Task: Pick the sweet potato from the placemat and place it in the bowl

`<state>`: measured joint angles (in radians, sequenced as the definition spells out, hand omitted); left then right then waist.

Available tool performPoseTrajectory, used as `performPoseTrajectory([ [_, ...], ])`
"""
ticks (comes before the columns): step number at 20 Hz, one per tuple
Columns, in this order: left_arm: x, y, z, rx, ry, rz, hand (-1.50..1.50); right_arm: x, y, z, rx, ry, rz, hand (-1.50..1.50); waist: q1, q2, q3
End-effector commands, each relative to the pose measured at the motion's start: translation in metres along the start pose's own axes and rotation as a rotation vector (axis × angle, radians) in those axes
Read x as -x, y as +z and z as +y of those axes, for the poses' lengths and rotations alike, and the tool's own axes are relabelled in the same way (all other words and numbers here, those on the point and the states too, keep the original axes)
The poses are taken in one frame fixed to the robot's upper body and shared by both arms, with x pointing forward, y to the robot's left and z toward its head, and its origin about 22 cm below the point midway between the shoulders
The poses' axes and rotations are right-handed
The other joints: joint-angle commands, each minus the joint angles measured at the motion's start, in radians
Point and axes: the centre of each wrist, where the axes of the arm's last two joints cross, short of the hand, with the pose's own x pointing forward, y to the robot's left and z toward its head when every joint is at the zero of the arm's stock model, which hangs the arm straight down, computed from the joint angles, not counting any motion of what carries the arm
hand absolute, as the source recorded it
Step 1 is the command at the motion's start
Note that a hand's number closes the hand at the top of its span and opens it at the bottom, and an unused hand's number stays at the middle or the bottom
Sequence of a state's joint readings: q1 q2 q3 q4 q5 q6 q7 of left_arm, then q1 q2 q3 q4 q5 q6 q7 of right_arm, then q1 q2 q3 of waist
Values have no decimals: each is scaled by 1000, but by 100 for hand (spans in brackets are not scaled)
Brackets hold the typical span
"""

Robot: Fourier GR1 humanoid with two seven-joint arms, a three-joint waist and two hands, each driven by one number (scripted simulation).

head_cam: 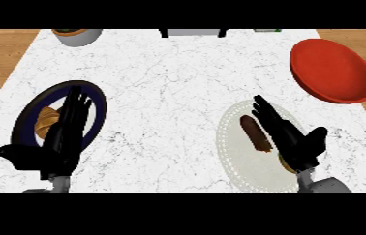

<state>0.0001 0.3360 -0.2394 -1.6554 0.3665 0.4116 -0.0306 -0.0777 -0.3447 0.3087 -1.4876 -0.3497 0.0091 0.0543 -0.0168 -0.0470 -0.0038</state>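
At the far left the left hand (63, 137) lies over a dark-rimmed plate (28, 108), fingers straight and apart, holding nothing. It looks parked out of the way, since the job belongs to the other side. A tan pastry (47, 123) shows on the plate beside it, and a grey pot (79, 37) stands at the back corner of the white table (172, 94).

Further right, the sweet potato (253, 131) lies lengthwise on the pale round placemat (236, 156), not yet lifted. The right hand (293, 142) sits just beside it on its right, fingers stretched forward and thumb spread wide. It is open, probably lined up to close around the sweet potato.

The red bowl (328, 72) waits beyond the placemat at the right edge. Nothing stands between the two, so the carry looks unobstructed.
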Motion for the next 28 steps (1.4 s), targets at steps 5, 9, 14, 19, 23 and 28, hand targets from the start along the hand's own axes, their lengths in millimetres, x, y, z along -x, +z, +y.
performPoseTrajectory([
  [5,-50,-34,22,18,-128,-221,0,-23,-12,99,-678,346,-112,-150,89,44,3],
  [9,-47,-41,40,-26,-161,-196,0,-70,-17,86,-482,830,-487,-150,12,19,2],
  [14,-72,-59,64,-46,-157,-201,0,-25,28,112,-579,1011,-647,-150,-14,37,4],
  [19,-65,-58,73,-24,-172,-200,0,-35,63,115,-511,1266,-668,-150,-21,32,2],
  [23,-67,-60,84,-25,-147,-194,0,-74,64,121,-349,1477,-586,-150,-9,35,0],
  [28,-47,-58,73,-31,-154,-204,0,-103,75,117,-346,1761,-337,-150,-9,36,-2],
])
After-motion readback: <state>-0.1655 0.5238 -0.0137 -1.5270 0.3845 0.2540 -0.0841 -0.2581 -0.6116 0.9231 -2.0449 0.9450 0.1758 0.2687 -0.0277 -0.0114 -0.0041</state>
